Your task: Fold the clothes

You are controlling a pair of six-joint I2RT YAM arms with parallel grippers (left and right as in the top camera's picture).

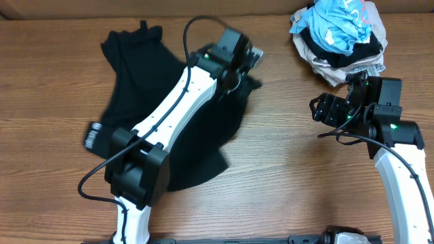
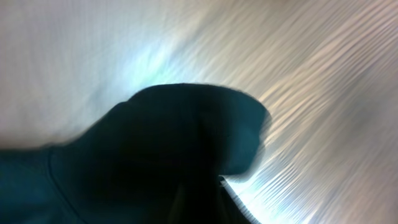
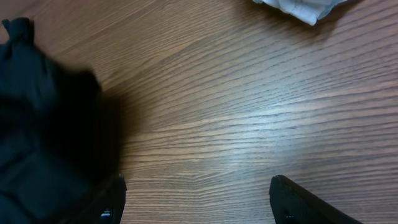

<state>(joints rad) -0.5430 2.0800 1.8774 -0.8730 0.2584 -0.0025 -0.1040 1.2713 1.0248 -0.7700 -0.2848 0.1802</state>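
While left wrist cam blurs, overhead shows black garment (image 1: 129,61) + clothes pile (image 1: 339,30).

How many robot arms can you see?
2. The left arm reaches from the bottom edge up across the black garment in the middle of the table. The right arm is on the right side, just below the clothes pile. None look hidden.
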